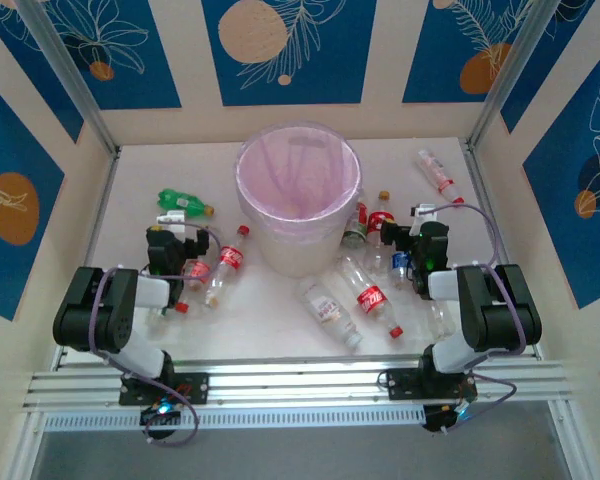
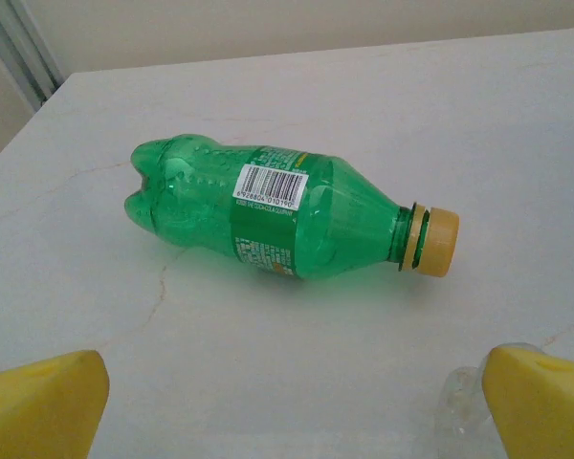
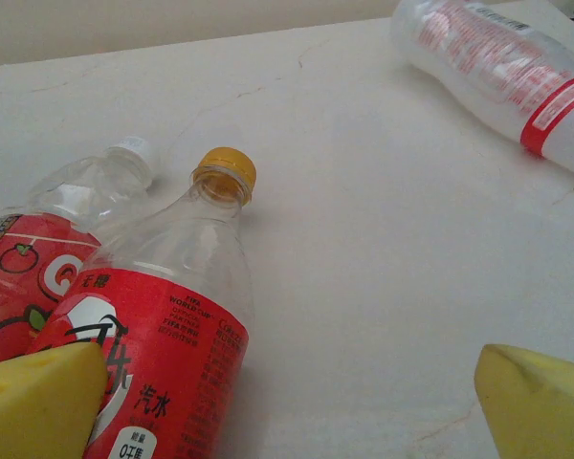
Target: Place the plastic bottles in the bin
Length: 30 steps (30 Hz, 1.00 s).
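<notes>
Bottle of green plastic [image 2: 277, 210], yellow-capped, lay ahead of the wide-open left gripper [image 2: 287, 411]. The right gripper [image 3: 287, 411], equally wide, flanked a clear red-labelled bottle [image 3: 163, 354]; a round translucent white bin [image 1: 290, 250] stood between both.

Green bottle [image 2: 268, 215]: yellow cap, white barcode patch. Bin [image 1: 295, 250]: translucent white, pink liner. Counter [image 2: 364, 105]: off-white, faintly veined. Fingers [image 2: 38, 406]: yellow.

Bin [image 1: 292, 252]: centre rear of table [image 1: 270, 325].
Left of bin: lone lying bottle [image 1: 185, 203], cap toward the bin.
Left-front of bin: bottle cluster [image 1: 227, 262].
Before bin: front pair of lying bottles [image 1: 330, 313], side by side.
Just right of bin: right pair of bottles [image 1: 381, 222].
Right-rear of bin, well apart: outlying bottle [image 1: 436, 172].
</notes>
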Motion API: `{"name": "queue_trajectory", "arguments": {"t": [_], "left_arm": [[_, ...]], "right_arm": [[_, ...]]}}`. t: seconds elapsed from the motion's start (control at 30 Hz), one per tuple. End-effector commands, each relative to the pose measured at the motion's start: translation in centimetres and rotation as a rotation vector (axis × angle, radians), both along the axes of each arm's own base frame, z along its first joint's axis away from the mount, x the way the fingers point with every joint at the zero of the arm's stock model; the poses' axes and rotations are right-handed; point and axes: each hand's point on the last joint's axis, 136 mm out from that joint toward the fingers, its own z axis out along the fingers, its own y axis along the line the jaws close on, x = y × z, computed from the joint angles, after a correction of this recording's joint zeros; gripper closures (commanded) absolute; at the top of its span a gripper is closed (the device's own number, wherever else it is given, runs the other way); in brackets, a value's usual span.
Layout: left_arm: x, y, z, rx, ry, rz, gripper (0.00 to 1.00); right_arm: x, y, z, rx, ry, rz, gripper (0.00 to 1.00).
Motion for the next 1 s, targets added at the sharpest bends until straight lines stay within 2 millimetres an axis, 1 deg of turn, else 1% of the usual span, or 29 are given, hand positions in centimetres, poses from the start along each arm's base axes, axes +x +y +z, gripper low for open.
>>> {"name": "queue_trajectory", "arguments": {"t": [0.0, 0.97], "left_arm": [[0.08, -0.24, 0.29, 0.014, -0.016, -0.007, 0.0], [0.13, -0.24, 0.16, 0.015, -0.008, -0.007, 0.0]], "right_arm": [[0.38, 0.17, 0.78, -0.004, -0.029, 0.004, 0.01], [0.41, 0.1, 0.72, 0.013, -0.023, 0.013, 0.01]]}}
